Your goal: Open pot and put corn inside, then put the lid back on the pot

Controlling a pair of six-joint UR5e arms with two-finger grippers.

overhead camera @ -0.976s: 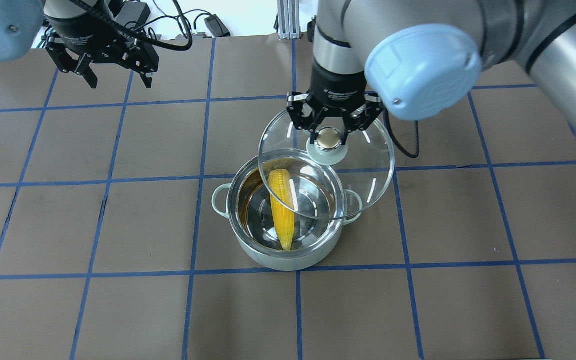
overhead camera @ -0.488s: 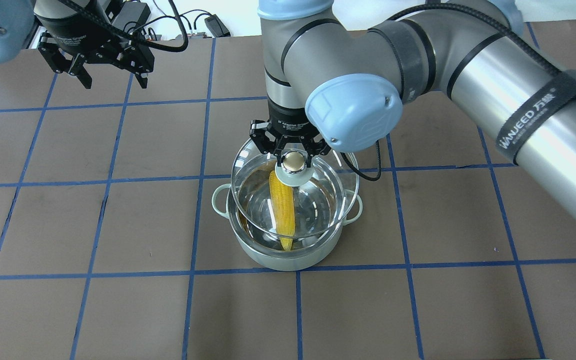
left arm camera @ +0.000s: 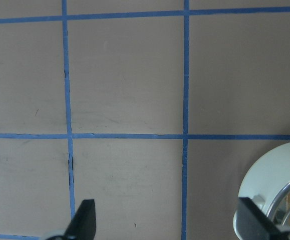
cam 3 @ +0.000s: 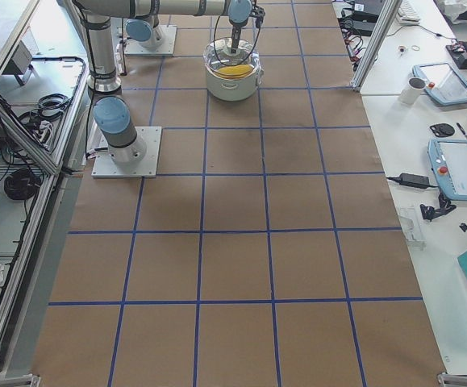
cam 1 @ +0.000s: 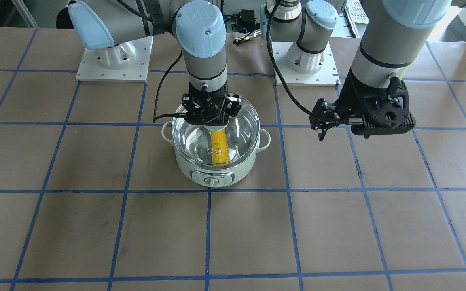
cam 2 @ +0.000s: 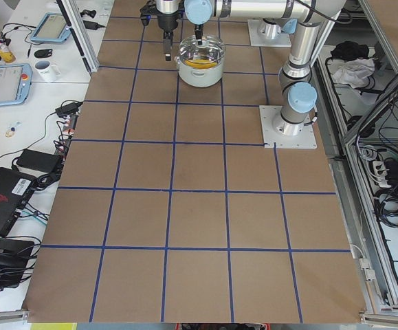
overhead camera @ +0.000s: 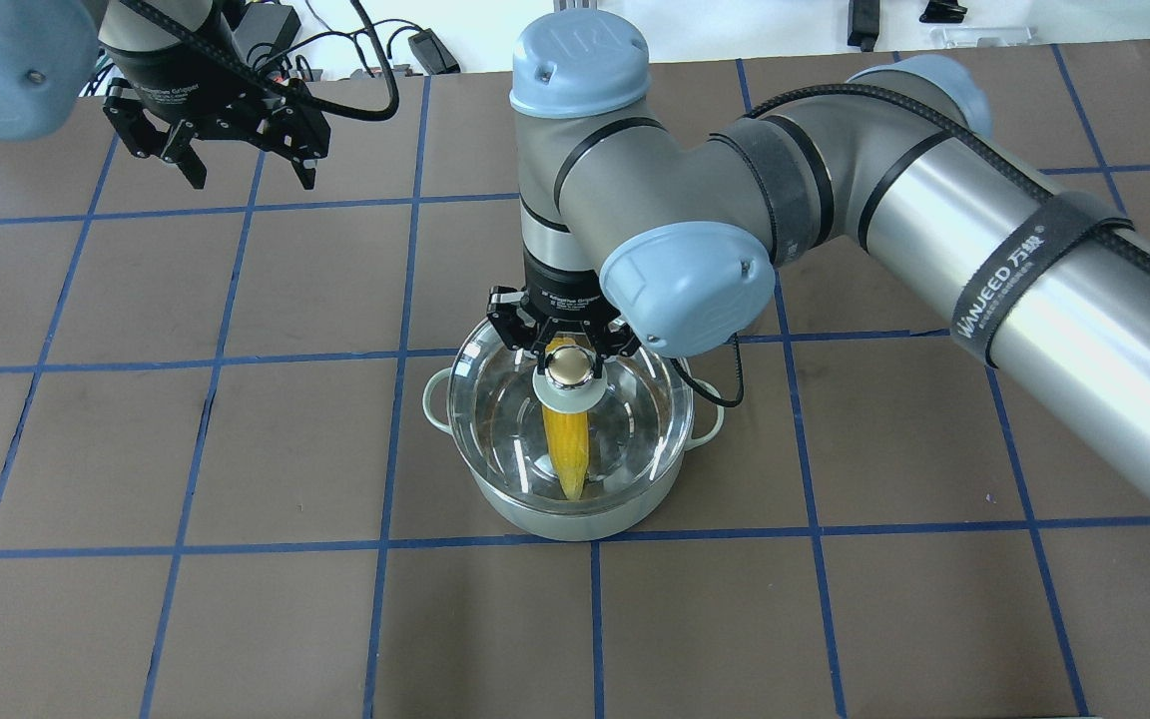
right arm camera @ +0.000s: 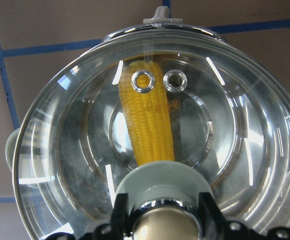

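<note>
The pale mint-green pot [overhead camera: 545, 517] stands mid-table, its dial [cam 1: 212, 182] facing away from the robot. The yellow corn [overhead camera: 565, 454] lies inside it, seen through the glass in the right wrist view [right arm camera: 147, 125]. My right gripper [overhead camera: 568, 361] is shut on the knob [right arm camera: 162, 187] of the clear glass lid [overhead camera: 495, 419]. It holds the lid centred over the pot's mouth, at the rim. I cannot tell whether the lid rests on it. My left gripper [overhead camera: 251, 172] is open and empty, high at the far left. The pot's edge [left arm camera: 265, 185] shows in the left wrist view.
The brown mat carries a blue tape grid [overhead camera: 405, 350]. The two arm bases [cam 1: 113, 60] stand behind the pot. Cables and adapters [overhead camera: 415, 45] lie at the far edge. Side benches hold tablets and a mug [cam 3: 414, 89].
My right gripper has carried the lid left, toward the robot and down, from beside the pot to centred over its mouth. The left gripper has barely shifted.
</note>
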